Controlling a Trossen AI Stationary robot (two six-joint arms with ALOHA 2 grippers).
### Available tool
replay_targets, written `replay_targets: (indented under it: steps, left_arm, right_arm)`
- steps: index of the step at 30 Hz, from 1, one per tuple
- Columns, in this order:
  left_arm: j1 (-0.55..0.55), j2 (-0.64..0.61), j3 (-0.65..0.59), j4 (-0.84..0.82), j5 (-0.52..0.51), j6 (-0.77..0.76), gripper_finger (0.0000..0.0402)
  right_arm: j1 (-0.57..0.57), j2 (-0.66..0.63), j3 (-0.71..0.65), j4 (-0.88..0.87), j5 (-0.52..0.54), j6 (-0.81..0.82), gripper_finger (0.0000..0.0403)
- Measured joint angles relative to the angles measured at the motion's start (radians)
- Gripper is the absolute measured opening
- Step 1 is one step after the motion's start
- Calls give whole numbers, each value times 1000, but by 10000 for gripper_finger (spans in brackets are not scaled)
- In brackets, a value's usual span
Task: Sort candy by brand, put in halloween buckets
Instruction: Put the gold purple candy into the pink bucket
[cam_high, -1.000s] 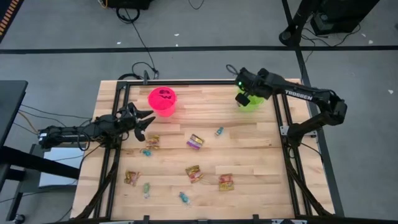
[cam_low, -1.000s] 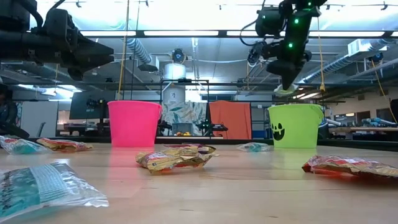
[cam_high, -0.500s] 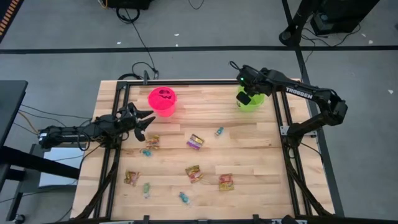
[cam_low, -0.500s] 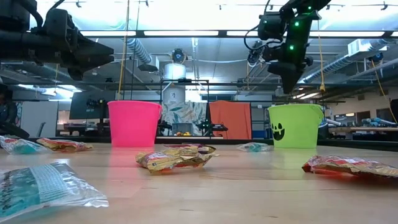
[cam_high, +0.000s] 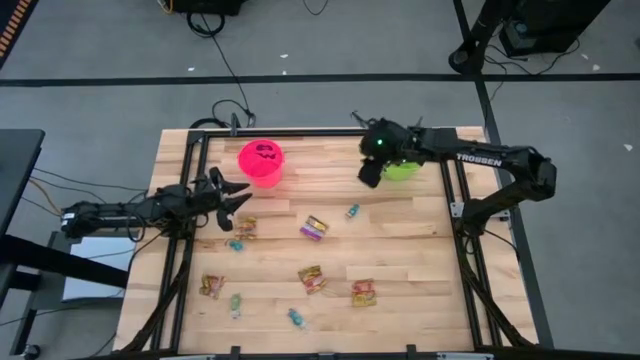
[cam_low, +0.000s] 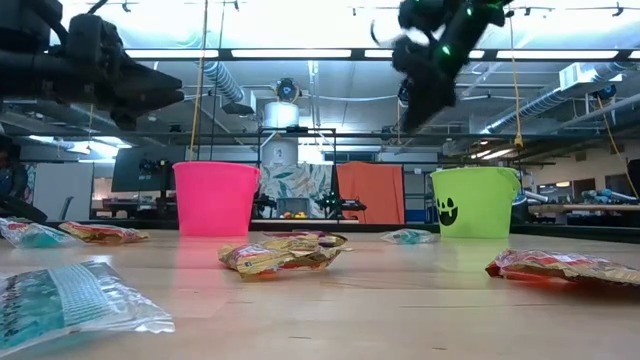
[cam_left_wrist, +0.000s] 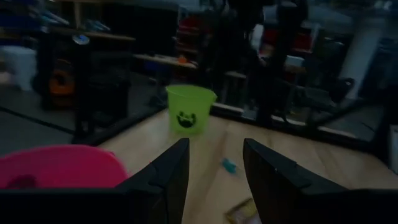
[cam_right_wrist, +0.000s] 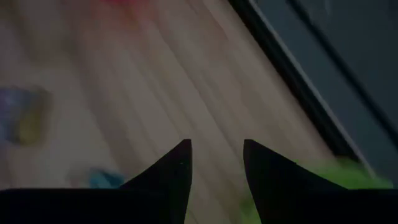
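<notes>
R gripper (cam_high: 368, 172) hung above the table just beside the lime green bucket (cam_high: 403, 166), on the side toward the pink bucket (cam_high: 260, 162). Its two fingers (cam_right_wrist: 168, 177) stood apart w/ bare wood between them — released, nothing held. Low view showed it blurred, up high, between the two buckets.

L gripper (cam_high: 232, 195) sat over the table's left edge, below the pink bucket, fingers (cam_left_wrist: 168, 174) spread and empty. Thru its wrist cam: pink rim close by, green bucket w/ black face farther off across the table.

Both buckets stood upright at the far edge of the wooden table (cam_high: 420, 260), well apart.

Candy lay loose on the wood: an orange packet (cam_high: 245, 227) and a teal piece (cam_high: 235, 244) near the L gripper; a purple-yellow packet (cam_high: 316, 227) and a teal piece (cam_high: 352, 211) mid-table; orange packets (cam_high: 311, 278) and (cam_high: 363, 293) nearer the front; one more packet (cam_high: 211, 286) w/ a teal piece (cam_high: 236, 302) front-left — plus a teal piece (cam_high: 296, 318) by the front edge.
</notes>
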Motion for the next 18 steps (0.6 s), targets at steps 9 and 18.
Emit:
replay_targets:
  steps: [9,18]
  left_arm:
    - [0,302,78,102,-8,3,157]
    - [0,820,403,-146,-92,169,157]
  right_arm:
    - [148,-4,177,227,26,-99,155]
    - [176,-6,320,210,26,-158,155]
